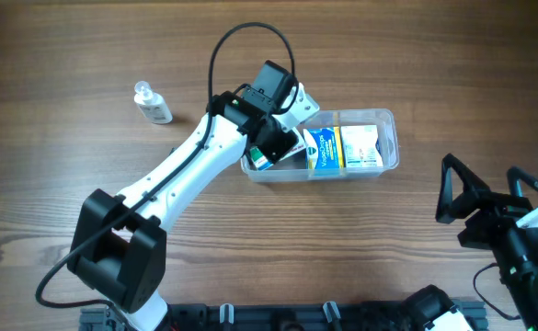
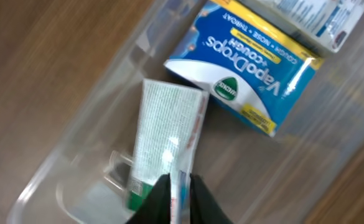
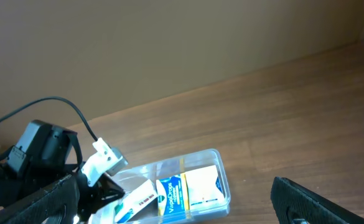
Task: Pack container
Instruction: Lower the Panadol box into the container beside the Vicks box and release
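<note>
The container [image 1: 393, 138] lies on the worktop [image 1: 85, 55] right of centre, its long side running left to right. The left tool [image 1: 270, 147] hangs directly over the container's left end, reaching in from the near left on its white arm [image 1: 181, 175]. In the left wrist view the left tool [image 2: 180, 186] is pinched tight on the green-and-blue end of a white carton [image 2: 166, 124]. The carton's green end lies in the left end of the container [image 2: 76, 143]; whether it rests on the floor of the tub I cannot tell. Just right of the carton, inside the tub, lies a blue VapoDrops packet [image 2: 244, 68]. It touches or overlaps the carton's upper corner. Beyond it a white box [image 2: 318, 15] fills the right end. From the right wrist view the container [image 3: 222, 180] shows with the same three things in a row. The right tool [image 1: 462, 207] stands well apart from the container, near the right edge of the worktop. Its jaws are spread wide and it holds nothing. A small clear bottle [image 1: 152, 103] lies on the worktop far to the left, well apart from the tub.
</note>
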Action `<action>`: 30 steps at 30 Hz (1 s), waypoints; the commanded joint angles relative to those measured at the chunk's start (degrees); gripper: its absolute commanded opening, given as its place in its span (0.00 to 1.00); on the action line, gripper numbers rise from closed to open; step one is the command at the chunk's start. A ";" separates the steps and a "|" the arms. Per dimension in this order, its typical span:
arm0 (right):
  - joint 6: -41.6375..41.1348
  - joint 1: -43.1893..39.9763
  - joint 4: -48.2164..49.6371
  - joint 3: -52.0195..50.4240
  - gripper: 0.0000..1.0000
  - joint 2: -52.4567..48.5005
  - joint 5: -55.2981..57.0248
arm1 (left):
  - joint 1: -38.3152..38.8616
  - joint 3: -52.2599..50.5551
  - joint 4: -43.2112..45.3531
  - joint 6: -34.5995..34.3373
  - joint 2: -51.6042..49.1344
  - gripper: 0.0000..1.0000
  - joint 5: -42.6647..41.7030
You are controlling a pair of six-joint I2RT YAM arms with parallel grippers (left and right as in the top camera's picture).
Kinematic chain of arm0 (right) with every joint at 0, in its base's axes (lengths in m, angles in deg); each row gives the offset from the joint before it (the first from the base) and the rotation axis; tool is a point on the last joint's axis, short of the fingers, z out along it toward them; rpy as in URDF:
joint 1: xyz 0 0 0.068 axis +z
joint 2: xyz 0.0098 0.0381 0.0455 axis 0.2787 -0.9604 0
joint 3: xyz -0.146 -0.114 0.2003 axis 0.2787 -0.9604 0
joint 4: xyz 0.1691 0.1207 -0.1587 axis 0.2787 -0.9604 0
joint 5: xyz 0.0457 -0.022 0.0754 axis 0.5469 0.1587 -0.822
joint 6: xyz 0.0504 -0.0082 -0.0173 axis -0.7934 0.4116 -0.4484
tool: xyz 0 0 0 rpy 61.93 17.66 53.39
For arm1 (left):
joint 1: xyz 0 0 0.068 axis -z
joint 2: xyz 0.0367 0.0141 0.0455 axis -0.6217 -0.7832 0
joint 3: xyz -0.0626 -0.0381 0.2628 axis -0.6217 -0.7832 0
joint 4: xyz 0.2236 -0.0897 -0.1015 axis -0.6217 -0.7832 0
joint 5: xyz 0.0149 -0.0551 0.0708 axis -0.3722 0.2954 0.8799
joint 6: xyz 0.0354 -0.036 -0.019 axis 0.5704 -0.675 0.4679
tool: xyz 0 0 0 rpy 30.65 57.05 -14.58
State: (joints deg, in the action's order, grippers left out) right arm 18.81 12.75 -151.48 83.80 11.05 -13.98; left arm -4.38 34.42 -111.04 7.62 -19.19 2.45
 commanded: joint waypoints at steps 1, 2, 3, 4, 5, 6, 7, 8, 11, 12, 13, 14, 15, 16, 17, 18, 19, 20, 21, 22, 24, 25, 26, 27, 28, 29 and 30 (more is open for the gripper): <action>0.83 -0.24 0.07 0.15 1.00 -0.11 0.96 | -0.04 -0.35 -1.73 -5.05 -0.39 0.13 -2.25; 0.83 -0.24 0.07 0.15 1.00 -0.11 0.96 | -0.04 -0.59 -1.73 -5.79 -0.48 0.13 -2.25; 0.83 -0.24 0.07 0.15 1.00 -0.11 0.96 | -0.04 -0.87 -1.55 -6.93 -0.61 0.12 -2.27; 0.83 -0.24 0.07 0.15 1.00 -0.11 0.96 | -0.04 -1.25 -1.22 -9.29 -0.76 0.12 -2.25; 0.83 -0.24 0.07 0.15 1.00 -0.09 0.96 | -0.02 -1.57 -0.94 -10.40 -0.81 0.13 -2.38; 0.83 -0.24 0.07 0.15 1.00 -0.11 0.96 | 0.09 -1.99 -0.68 -11.34 -0.81 0.14 -2.56; 0.81 -0.24 0.07 0.15 1.00 -0.11 0.96 | 0.31 -2.56 -0.22 -12.09 -0.81 0.16 -2.64; 0.83 -0.24 0.07 0.15 1.00 -0.11 0.96 | 0.55 -3.06 0.22 -12.07 -0.81 0.17 -2.82; 0.83 -0.24 0.07 0.15 1.00 -0.09 0.96 | 1.40 -4.50 1.57 -12.04 -1.09 0.18 -2.91; 0.83 -0.24 0.07 0.15 1.00 -0.11 0.96 | 1.79 -4.98 1.95 -12.04 -1.20 0.18 -2.91; 0.81 -0.24 0.07 0.15 1.00 -0.11 0.96 | 2.12 -5.62 2.38 -12.02 -1.53 0.18 -2.91; 0.83 -0.24 0.07 0.15 1.00 -0.11 0.96 | 2.43 -6.03 2.58 -11.98 -1.64 0.18 -2.86; 0.83 -0.24 0.07 0.15 1.00 -0.11 0.96 | 2.78 -6.71 3.06 -11.78 -1.95 0.18 -2.82; 0.83 -0.24 0.07 0.15 1.00 -0.11 0.96 | 2.86 -7.08 3.54 -11.82 -2.12 0.18 -2.62; 0.83 -0.24 0.07 0.15 1.00 -0.09 0.96 | 2.95 -7.74 4.52 -11.80 -2.23 0.18 -2.36; 0.83 -0.24 0.07 0.15 1.00 -0.11 0.96 | 2.95 -8.13 5.33 -11.80 -2.32 0.18 -1.95; 0.83 -0.24 0.07 0.15 1.00 -0.09 0.96 | 2.95 -8.37 5.97 -11.80 -2.45 0.18 -1.49; 0.81 -0.24 0.07 0.15 1.00 -0.11 0.96 | 2.93 -8.37 6.27 -11.80 -2.64 0.19 -0.92; 0.81 -0.24 0.07 0.15 1.00 -0.11 0.96 | 2.93 -8.37 6.49 -11.80 -3.02 0.19 -0.02; 0.81 -0.24 0.07 0.15 1.00 -0.09 0.94 | 2.95 -8.37 6.62 -11.80 -3.45 0.19 0.94; 0.83 -0.24 0.07 0.15 1.00 -0.11 0.96 | 2.95 -8.37 6.62 -11.80 -4.85 0.20 1.86; 0.83 -0.24 0.07 0.15 1.00 -0.11 0.96 | 2.93 -8.37 6.60 -11.80 -5.66 0.20 1.88; 0.81 -0.24 0.07 0.15 1.00 -0.11 0.96 | 2.93 -8.37 6.62 -11.80 -6.56 0.20 1.88; 0.83 -0.24 0.07 0.15 1.00 -0.11 0.94 | 2.95 -8.37 6.62 -11.80 -7.19 0.20 1.88; 0.83 -0.24 0.07 0.15 1.00 -0.09 0.96 | 2.95 -8.37 6.67 -11.80 -8.31 0.20 1.97; 0.83 -0.24 0.07 0.15 1.00 -0.11 0.96 | 2.95 -8.35 6.71 -11.80 -8.85 0.18 2.38; 0.83 -0.24 0.07 0.15 1.00 -0.11 0.96 | 2.95 -8.35 6.69 -11.82 -9.51 0.15 3.67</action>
State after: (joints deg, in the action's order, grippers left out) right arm 18.81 12.75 -151.53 83.80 11.05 -13.98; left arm -1.51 26.75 -104.27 -3.46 -25.29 3.28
